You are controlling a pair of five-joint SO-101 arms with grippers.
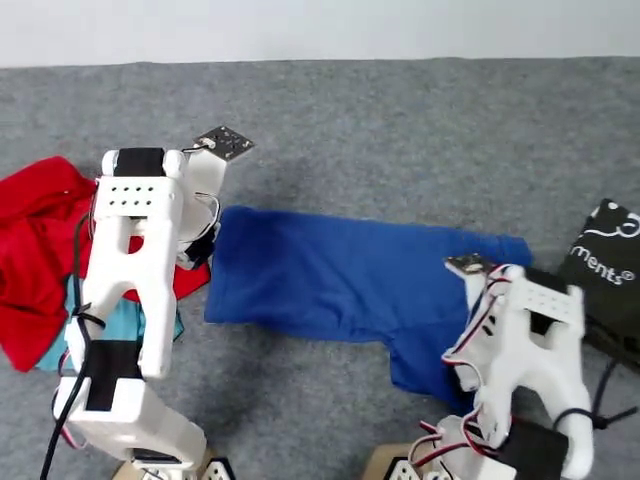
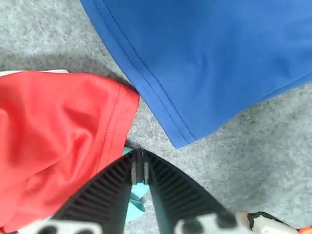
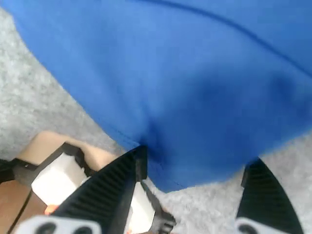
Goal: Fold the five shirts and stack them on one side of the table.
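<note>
Left hand (image 2: 139, 165): ribbed black fingers pressed together, holding nothing, poised over the spot where the red shirt (image 1: 40, 240) meets a corner of the blue shirt (image 1: 330, 270). Right hand (image 3: 197, 157): fingers spread wide, straddling an edge of the blue shirt at the lower right of the high view, with cloth between them but not pinched. Blue shirt: spread lengthwise across the middle of the grey desk (image 1: 400, 120), one part trailing down toward the right arm, already folded in half. Step in hand, by judgement: taking hold of the blue shirt's sleeve to fold it in. Next move calls for the right hand to close on that edge and fold the sleeve in, while the left hand stays still. Other items: red shirt crumpled at the left edge of the high view, touching the blue one; teal shirt (image 1: 125, 325) beneath it, mostly covered; black shirt (image 1: 605, 260) bunched at the right edge, just beside the right arm.
</note>
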